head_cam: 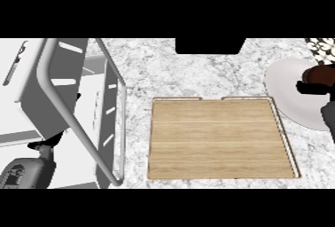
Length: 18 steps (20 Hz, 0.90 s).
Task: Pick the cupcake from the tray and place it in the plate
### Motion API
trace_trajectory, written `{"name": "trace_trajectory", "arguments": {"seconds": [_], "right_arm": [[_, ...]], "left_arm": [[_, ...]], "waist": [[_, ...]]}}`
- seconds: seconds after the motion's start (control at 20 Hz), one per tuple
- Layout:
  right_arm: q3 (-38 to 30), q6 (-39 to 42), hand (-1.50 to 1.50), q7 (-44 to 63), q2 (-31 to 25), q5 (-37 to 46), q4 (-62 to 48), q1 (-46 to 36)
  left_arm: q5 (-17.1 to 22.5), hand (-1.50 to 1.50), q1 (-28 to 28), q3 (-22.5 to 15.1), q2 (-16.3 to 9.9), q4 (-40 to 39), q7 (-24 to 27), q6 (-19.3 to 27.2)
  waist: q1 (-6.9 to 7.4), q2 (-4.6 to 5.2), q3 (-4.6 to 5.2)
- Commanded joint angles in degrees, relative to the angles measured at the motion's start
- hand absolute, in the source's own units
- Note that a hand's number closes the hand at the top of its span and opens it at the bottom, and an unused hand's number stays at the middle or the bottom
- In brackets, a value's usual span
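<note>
Right hand (pixel 313 87) was curled round the cupcake (pixel 322 73), holding it over the plate (pixel 288 88) so it could set it down there. Tray (pixel 219 137) sat bare. Left hand (pixel 46 144) looked relaxed by the rack (pixel 72 111).

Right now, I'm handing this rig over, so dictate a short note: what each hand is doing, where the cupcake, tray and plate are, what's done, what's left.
Right hand: at the view's right edge over the white plate, fingers curled round the brown cupcake.
Left hand: low at the left edge, mostly hidden behind the wire rack; finger state unclear.
Wooden tray: centre of the counter, nothing on it.
Done: cupcake picked off the tray and carried to the plate.
Left: set it down on the plate, let go, pull the hand back.
</note>
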State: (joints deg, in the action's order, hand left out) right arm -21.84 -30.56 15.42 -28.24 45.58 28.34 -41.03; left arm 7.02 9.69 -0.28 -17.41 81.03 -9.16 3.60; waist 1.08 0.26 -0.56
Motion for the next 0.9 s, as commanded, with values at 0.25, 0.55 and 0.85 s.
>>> {"name": "trace_trajectory", "arguments": {"seconds": [0.25, 0.55, 0.85], "right_arm": [[-4.33, -2.32, -1.5, -21.24, -1.58, -6.45, -4.64, 2.47], [-7.41, 0.27, -1.5, -33.26, 1.83, -14.8, 4.88, -2.28], [-13.56, 8.06, -1.5, -29.49, 3.98, -26.69, 12.19, 1.04]], "left_arm": [[-1.81, 0.0, -1.05, -1.67, 2.87, -0.86, 1.66, 1.3], [-0.69, 0.0, 0.27, -0.81, 1.36, -1.83, 1.86, 0.62], [-0.99, 0.0, -0.7, -0.65, 1.83, 0.49, -1.45, 3.26]], "waist": [[-0.09, 0.19, 0.44], [-0.75, -0.1, 0.48], [-2.02, -0.68, 0.55]]}}
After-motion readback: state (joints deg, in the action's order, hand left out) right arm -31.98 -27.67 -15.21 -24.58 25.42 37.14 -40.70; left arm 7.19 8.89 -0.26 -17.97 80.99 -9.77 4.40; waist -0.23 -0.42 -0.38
